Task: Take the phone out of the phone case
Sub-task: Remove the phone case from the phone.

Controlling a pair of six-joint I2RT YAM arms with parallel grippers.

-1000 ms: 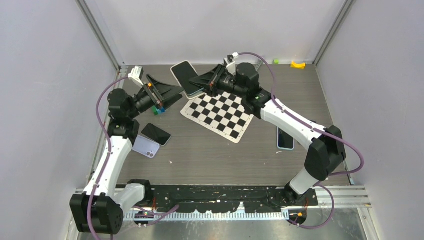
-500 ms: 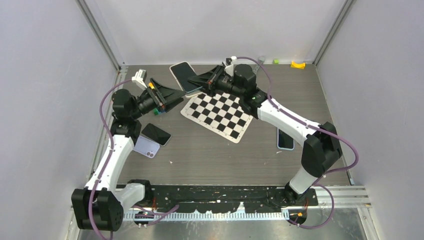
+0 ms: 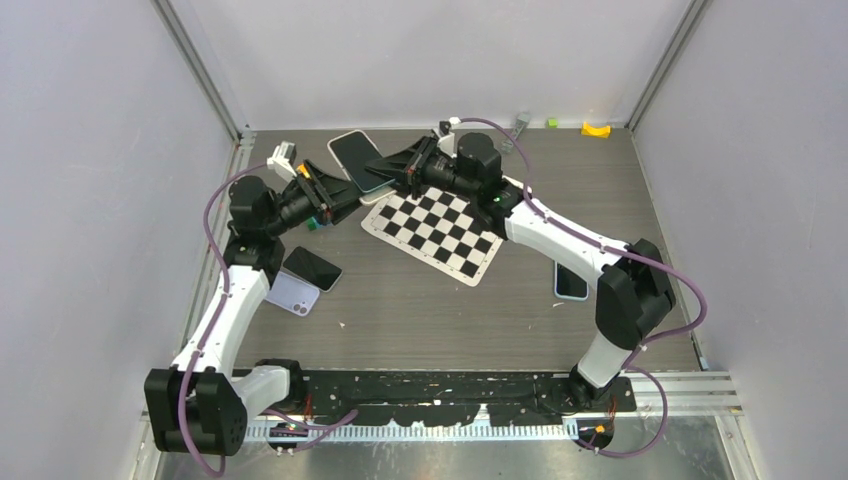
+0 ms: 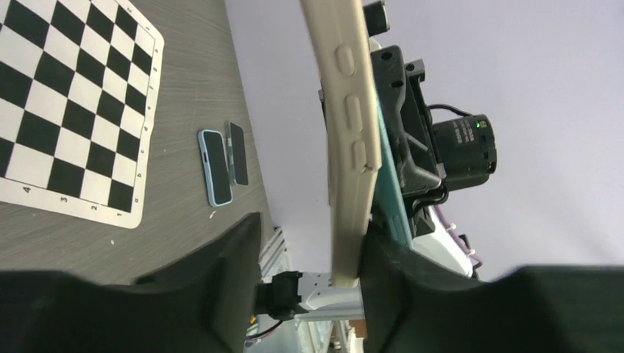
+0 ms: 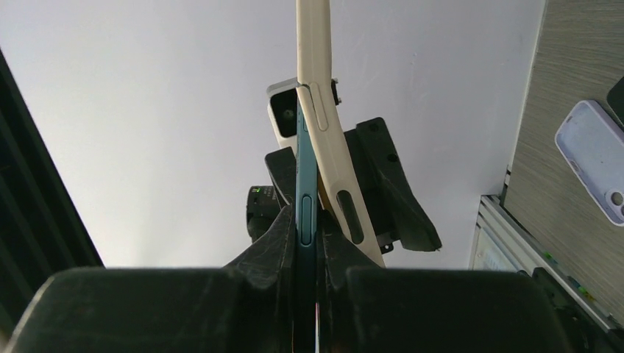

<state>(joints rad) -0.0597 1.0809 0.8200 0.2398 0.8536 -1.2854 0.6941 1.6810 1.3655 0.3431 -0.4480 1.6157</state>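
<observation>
Right wrist: right pincer (image 5: 307, 254) clamps teal phone (image 5: 305, 169); left pincer (image 4: 309, 243) gapes loosely around beige case (image 4: 346, 110)

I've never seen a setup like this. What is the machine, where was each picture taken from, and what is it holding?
Two robot arms are bolted at the near edge of a table. The wide picture looks down from above and behind them. The other two come from a camera on each wrist. The right gripper is shut on a teal phone, whose cream case bows away from it. The left gripper stands open around the case's edge, not yet clamped. On the table lie a checkerboard mat, a dark phone and a lilac case.
</observation>
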